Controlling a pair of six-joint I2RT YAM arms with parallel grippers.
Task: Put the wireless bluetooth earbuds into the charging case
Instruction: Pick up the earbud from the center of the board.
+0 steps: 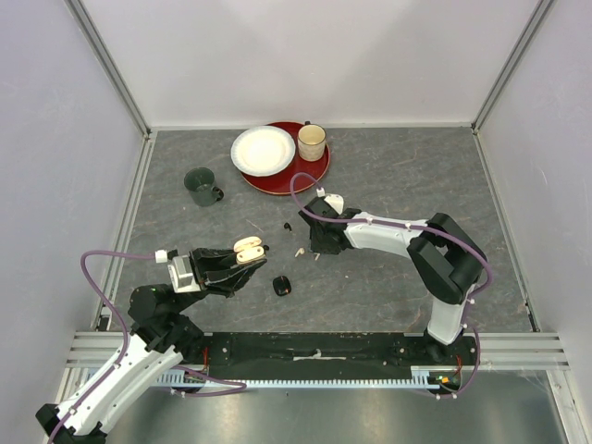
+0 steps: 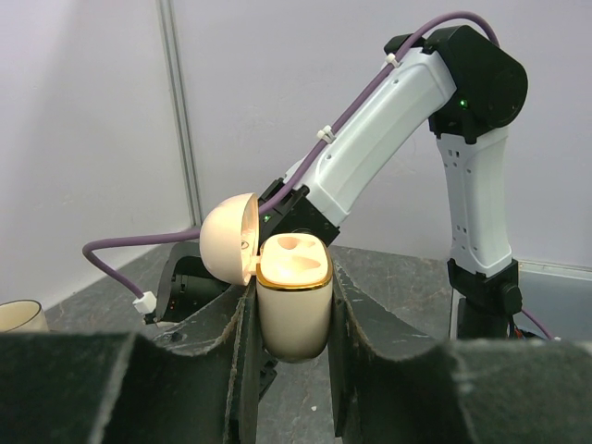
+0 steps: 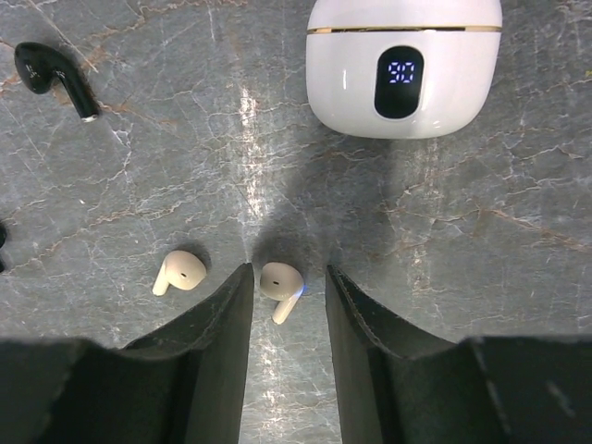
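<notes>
Grey marbled worktop [image 1: 388,166] enclosed by white walls [image 1: 305,55], seen from above and from both wrists. At the far side, a red tray [image 1: 277,182] carries a white plate [image 1: 263,150] and a beige cup [image 1: 312,142]. A dark green mug [image 1: 201,186] stands on the worktop just left of the tray, apart from it.

Left tool [image 2: 291,305]: fingers clamped on the flanks of the beige case [image 2: 294,268], which sits upright between them. The lid [image 2: 229,239] is swung open on its hinge to one side, and two hollows show in the gold-rimmed top. From above, this tool lies over the near left of the worktop, pointing toward the centre.

Right tool [image 3: 289,273]: fingers apart and pointing down at the worktop near its centre. A beige earbud [image 3: 280,280] lies flat on the worktop between them. It is close against one finger, with a clear gap to the other — not gripped.

A second beige earbud [image 3: 178,271] lies just beside that tool, outside the fingers and also on the worktop. A black earbud [image 3: 55,77] rests farther off, well apart from both beige ones.

The white case [image 3: 404,65], lid shut, lies just beyond the right tool, and a lit blue number shows on its dark display. The black case [image 1: 282,286] sits on the worktop between the two tools, nearer the arm bases. All the earbuds seen here lie on the worktop — none sits in a case.
</notes>
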